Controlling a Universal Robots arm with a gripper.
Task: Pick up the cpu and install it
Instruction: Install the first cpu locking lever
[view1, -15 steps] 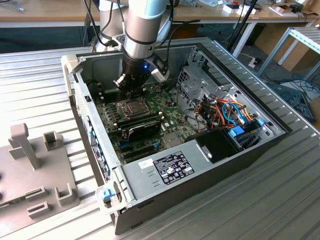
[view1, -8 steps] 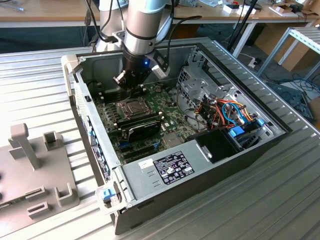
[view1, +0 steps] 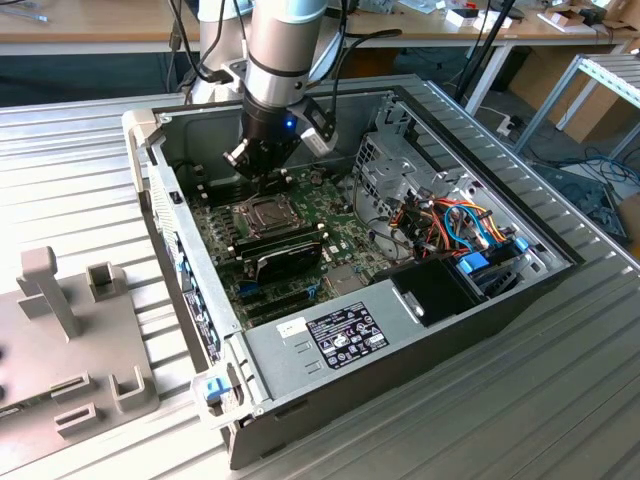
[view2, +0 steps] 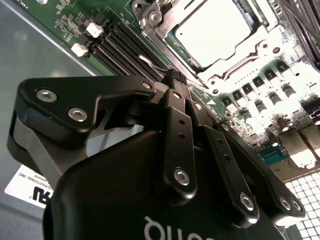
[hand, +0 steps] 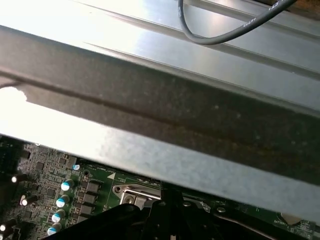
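Black fingers of my claw (view2: 172, 75) meet at their tips in the second wrist view, and I see nothing pinched between them. I judge it closed and empty.

Just past those tips is the green motherboard (view2: 70, 20), first its dark memory slots (view2: 125, 47), then the metal frame of the socket (view2: 150, 17). The cpu (view2: 215, 30) lies inside that frame with its silvery top flat and square to the opening, apart from my claw.

In the exterior view I hang in the upper middle of the frame, above the board's far edge. The socket is just below me, toward the frame's centre, and a black oblong module (view1: 285, 250) lies beside it. Around them stands the open computer case (view1: 160, 190), which rests on the ribbed metal tabletop (view1: 80, 150).

As for progress, the chip is out of my grip and resting in its seat, so picking it up and setting it in place look done. I cannot tell whether the frame is latched down over it, so that is the one part I would not yet count as finished.
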